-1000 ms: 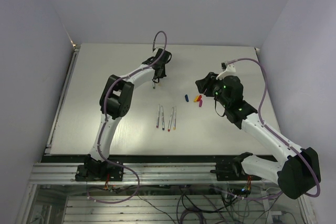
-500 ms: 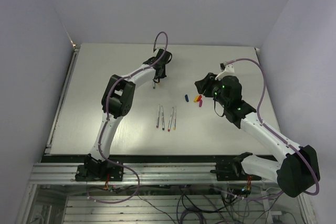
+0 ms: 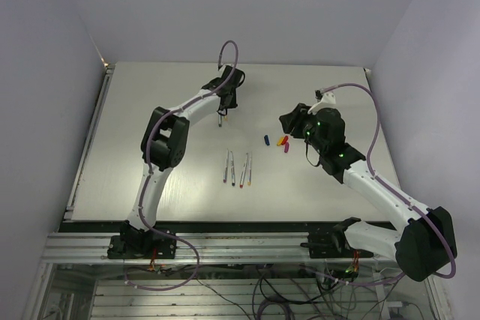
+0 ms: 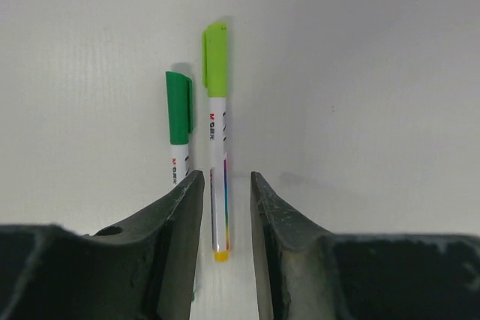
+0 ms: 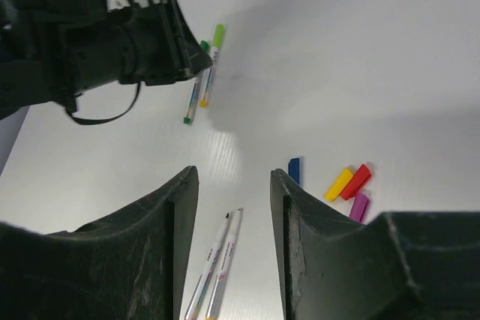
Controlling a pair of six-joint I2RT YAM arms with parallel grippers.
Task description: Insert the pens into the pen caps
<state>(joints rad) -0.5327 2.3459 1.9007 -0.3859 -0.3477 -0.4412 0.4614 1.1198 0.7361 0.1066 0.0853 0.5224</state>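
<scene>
In the left wrist view two capped pens lie side by side on the table: one with a light-green cap [image 4: 215, 50], one with a dark-green cap [image 4: 178, 106]. My left gripper [image 4: 226, 177] is open, its jaws either side of the light-green pen's body with a gap on both sides. Several uncapped pens [image 3: 238, 168] lie mid-table. Loose pen caps lie to their right: blue [image 5: 295, 170], yellow [image 5: 338, 183], red [image 5: 355, 181] and purple [image 5: 359, 206]. My right gripper [image 5: 232, 192] hovers open above the table beside them, holding nothing.
The white table [image 3: 150, 148] ends at a metal rail along the near edge [image 3: 225, 224]. Walls stand close on the left, back and right. The left arm [image 3: 169, 136] stretches to the far middle, and its gripper [image 5: 180, 43] shows in the right wrist view.
My left gripper has opened and let go of the light-green capped pen, which now lies on the table beside the dark-green one. The right arm has barely moved.
</scene>
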